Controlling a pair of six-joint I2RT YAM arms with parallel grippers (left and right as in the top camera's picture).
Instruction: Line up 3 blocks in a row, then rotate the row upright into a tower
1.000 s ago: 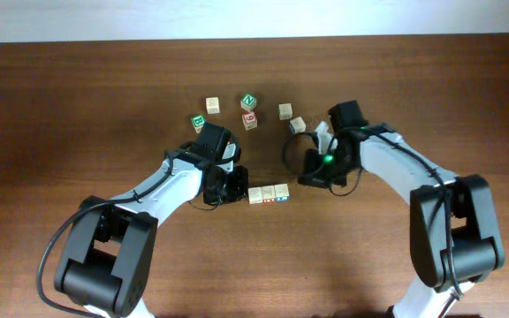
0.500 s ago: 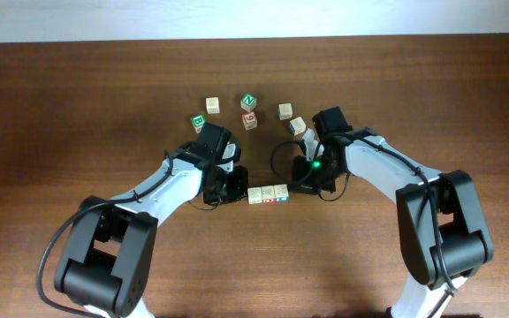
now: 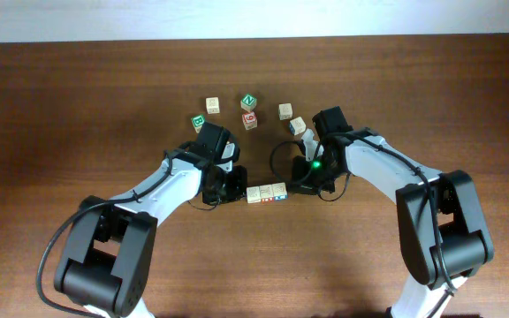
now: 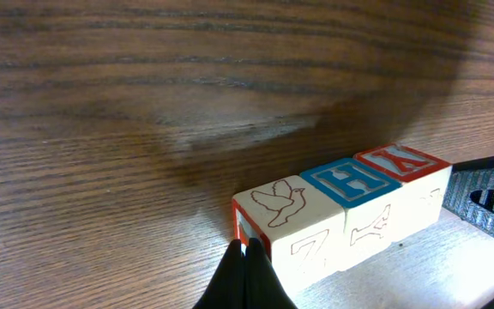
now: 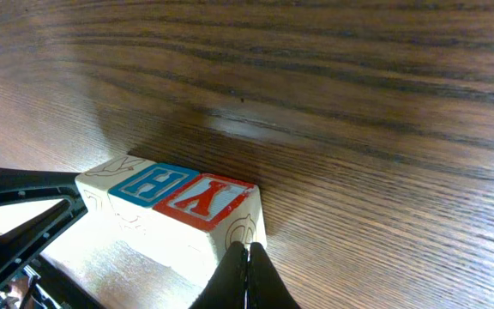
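Note:
Three pale wooden blocks lie side by side in a row (image 3: 268, 193) at mid-table. In the left wrist view the order is a tan block with a bird outline (image 4: 277, 206), a blue-print H block (image 4: 350, 180) and a red-print Y block (image 4: 401, 159). My left gripper (image 4: 245, 251) is shut, its tip against the bird block's end face. The right gripper (image 5: 247, 253) is shut too, its tip touching the Y block (image 5: 204, 193) at the row's other end. Seen from overhead, the left gripper (image 3: 241, 193) and right gripper (image 3: 292, 186) bracket the row.
Loose cubes sit behind the row: a tan one (image 3: 212, 105), a green-faced one (image 3: 248, 100) above a red-faced one (image 3: 250, 119), a green B cube (image 3: 198, 121), and two pale cubes (image 3: 284, 111) (image 3: 298, 124) close to the right arm.
The right gripper has swung left from beside the pale cubes to the right end of the row and now rests there. The left arm has held still.

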